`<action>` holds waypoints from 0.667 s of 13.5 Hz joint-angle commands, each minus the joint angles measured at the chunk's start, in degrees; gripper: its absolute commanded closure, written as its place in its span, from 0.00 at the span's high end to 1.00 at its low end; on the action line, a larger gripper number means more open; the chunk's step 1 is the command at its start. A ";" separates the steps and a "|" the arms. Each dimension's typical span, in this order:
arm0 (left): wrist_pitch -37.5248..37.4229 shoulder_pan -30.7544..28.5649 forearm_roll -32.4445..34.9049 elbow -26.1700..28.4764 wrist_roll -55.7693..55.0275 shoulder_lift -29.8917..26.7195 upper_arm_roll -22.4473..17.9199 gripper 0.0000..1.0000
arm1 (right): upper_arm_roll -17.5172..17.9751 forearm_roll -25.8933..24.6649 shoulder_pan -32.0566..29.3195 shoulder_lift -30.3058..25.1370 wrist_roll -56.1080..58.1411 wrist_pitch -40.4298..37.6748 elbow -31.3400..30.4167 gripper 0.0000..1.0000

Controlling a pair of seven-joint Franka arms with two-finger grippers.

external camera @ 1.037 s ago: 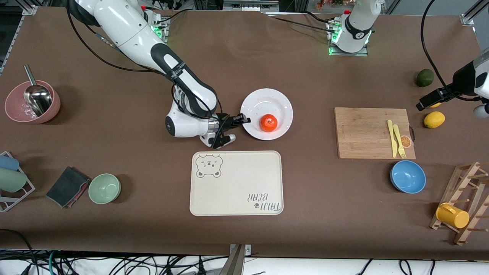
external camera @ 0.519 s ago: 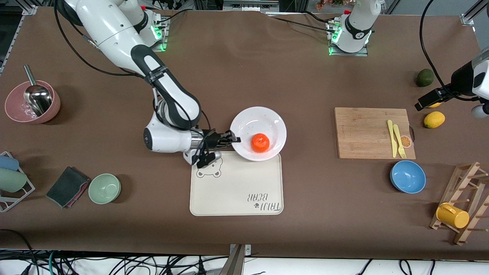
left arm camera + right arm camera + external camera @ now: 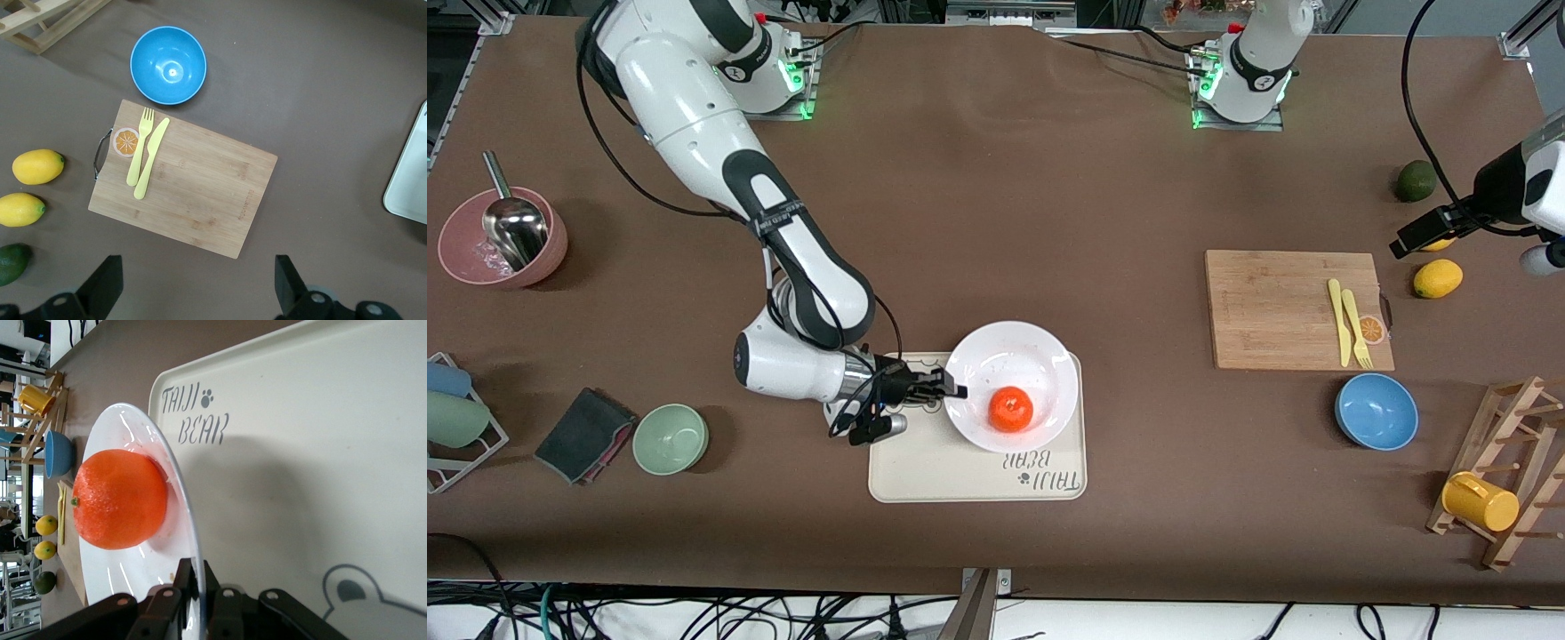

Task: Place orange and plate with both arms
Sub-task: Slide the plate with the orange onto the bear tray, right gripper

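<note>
The white plate (image 3: 1014,351) carries the orange (image 3: 1011,409) and is over the cream bear-print tray (image 3: 943,467), at the part of it farther from the front camera. My right gripper (image 3: 950,389) is shut on the plate's rim at the edge toward the right arm's end of the table. In the right wrist view the fingers (image 3: 189,577) pinch the thin rim of the plate (image 3: 127,433), the orange (image 3: 120,499) lies in its well, and the plate casts a shadow on the tray (image 3: 320,453). My left gripper (image 3: 1432,229) waits open and empty, high over the lemons.
A wooden cutting board (image 3: 1280,307) with a yellow fork and knife (image 3: 1347,320) and a blue bowl (image 3: 1376,411) lie toward the left arm's end, with a lemon (image 3: 1437,278), a dark green fruit (image 3: 1416,180) and a rack with a yellow cup (image 3: 1480,500). A green bowl (image 3: 670,437) and dark cloth (image 3: 585,434) lie toward the right arm's end.
My right arm has carried the plate with the orange on it toward the front camera, from the bare table to over the tray. The left arm has barely moved.
</note>
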State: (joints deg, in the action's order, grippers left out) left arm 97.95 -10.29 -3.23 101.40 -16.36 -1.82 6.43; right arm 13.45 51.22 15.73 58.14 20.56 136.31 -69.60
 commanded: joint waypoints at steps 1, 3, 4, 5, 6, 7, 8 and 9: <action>-0.56 -0.26 -0.55 -1.03 1.42 0.24 0.08 1.00 | 0.17 -0.95 1.15 5.66 -1.66 3.94 6.23 0.00; -0.56 -0.43 -0.72 -1.03 1.51 0.15 0.08 1.00 | 0.17 -0.95 1.32 6.89 -1.49 6.07 6.32 0.00; -0.65 -0.69 -0.72 -1.03 1.51 0.07 0.08 1.00 | 0.17 -0.95 1.32 7.16 -1.49 6.51 6.32 0.00; -0.74 -0.78 -0.72 -1.03 1.51 -0.11 -0.01 1.00 | 0.17 -0.95 1.32 7.16 -1.57 6.51 6.24 0.00; -0.91 -0.87 -0.64 -1.03 1.51 -0.20 -0.10 1.00 | 0.17 -0.86 1.32 7.16 -1.66 6.51 6.23 0.00; -1.26 -0.87 -0.72 -0.94 1.94 -0.20 -0.18 1.00 | 0.17 -0.95 1.32 7.16 -1.66 6.43 6.15 0.60; -1.62 -0.87 -0.72 -1.03 2.64 -0.20 -0.19 1.00 | 0.08 -1.30 1.32 6.64 -1.49 6.25 5.89 0.99; -1.53 -0.87 -0.72 -1.03 2.74 -0.11 -0.19 1.00 | -0.18 -3.13 1.24 6.02 -1.57 5.90 5.88 1.00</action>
State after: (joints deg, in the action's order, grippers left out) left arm 97.81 -10.56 -3.23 101.35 -15.79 -1.86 6.10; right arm 13.50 50.41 16.67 64.13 20.07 142.26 -65.25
